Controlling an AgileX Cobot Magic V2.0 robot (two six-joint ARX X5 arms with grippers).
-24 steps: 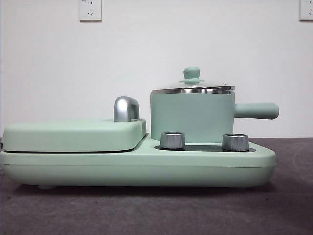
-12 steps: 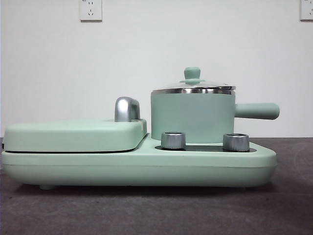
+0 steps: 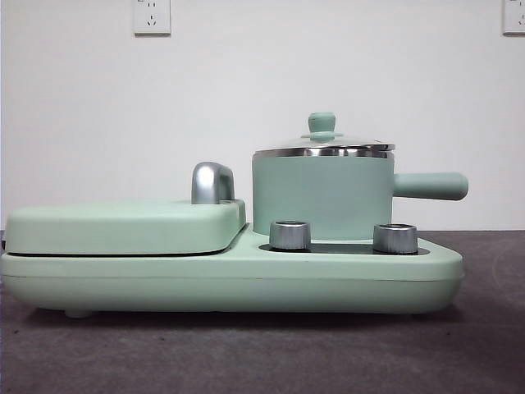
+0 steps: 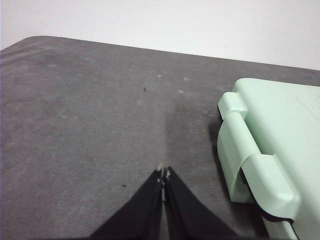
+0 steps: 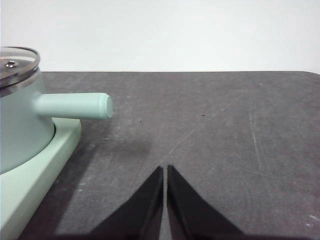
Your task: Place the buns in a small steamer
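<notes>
The small steamer [image 3: 321, 195] stands lidded on its base, probably rigid and slick, best taken by its lid knob [image 3: 321, 123]; both clenched claws [image 4: 163, 175] [image 5: 165, 172] hover over bare bench, no buns visible.

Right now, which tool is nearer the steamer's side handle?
Right. The right tool hangs over bare table with the steamer's side handle in its view. The left tool is beside the grill plate, at the appliance's other end.
</notes>
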